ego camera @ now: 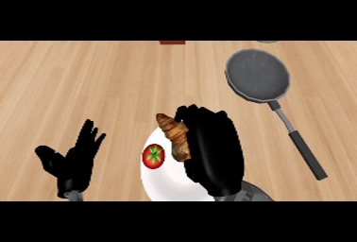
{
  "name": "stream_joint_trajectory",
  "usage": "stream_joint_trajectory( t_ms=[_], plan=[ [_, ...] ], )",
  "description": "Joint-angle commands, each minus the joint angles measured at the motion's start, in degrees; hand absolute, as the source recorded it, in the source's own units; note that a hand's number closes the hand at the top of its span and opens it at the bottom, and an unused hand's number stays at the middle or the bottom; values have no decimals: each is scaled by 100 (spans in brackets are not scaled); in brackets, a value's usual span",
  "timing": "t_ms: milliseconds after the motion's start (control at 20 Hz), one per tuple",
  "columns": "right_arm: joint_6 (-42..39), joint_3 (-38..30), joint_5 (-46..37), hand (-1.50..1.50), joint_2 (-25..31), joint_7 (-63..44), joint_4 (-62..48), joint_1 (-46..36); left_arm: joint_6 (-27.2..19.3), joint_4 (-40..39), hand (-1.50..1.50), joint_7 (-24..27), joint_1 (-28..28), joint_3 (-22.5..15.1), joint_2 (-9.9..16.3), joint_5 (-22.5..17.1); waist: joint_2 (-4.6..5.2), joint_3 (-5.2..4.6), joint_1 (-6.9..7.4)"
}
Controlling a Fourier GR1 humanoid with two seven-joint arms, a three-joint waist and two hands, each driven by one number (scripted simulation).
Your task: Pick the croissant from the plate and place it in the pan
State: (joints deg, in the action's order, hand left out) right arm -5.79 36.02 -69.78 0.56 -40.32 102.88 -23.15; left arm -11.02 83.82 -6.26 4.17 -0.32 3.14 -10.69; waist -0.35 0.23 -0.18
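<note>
Just left of the right hand (211,151), touching its curled fingers: croissant (174,135) on the plate (162,182), lengthwise along the palm; clamped or merely touching, unclear; pan (257,74) up-right; left hand (73,160) open, farther.

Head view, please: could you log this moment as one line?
right hand: over plate, at croissant | left hand: open, resting | tomato: on plate | pan: empty

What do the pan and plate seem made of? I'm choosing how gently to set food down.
Pan: looks like dark grey metal, matte, with a slim metal neck and black handle, perhaps plastic. Plate: plain white, smooth, likely ceramic, though nothing rules out plastic.
</note>
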Motion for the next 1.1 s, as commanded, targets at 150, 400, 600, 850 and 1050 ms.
stream_joint_trajectory(
  t_ms=[150, 400, 600, 850, 1050],
  plan=[
    [-252, -1552, 676, 150, 82, 432, -40, -567, 129, -224, 0, -48, 0, 60, 57, -37, 44, -24, 39],
    [990, -2048, 869, 150, -51, 917, -1595, -925, 29, 258, 0, -276, 180, -72, 47, 52, 54, -20, 120],
    [980, -2955, 970, 150, 496, 1600, -2422, -1581, 89, -140, 0, -232, -191, 112, 73, -42, 68, -23, 107],
    [1817, -3671, 1214, 150, 1014, 2643, -4077, -2146, 163, -78, 0, -8, 42, -73, -39, 54, 94, -20, 188],
    [2656, -3903, 1077, 150, 1002, 3139, -5619, -2574, 275, -187, 0, -176, -145, 46, 108, -36, 120, -19, 243]
  ],
)
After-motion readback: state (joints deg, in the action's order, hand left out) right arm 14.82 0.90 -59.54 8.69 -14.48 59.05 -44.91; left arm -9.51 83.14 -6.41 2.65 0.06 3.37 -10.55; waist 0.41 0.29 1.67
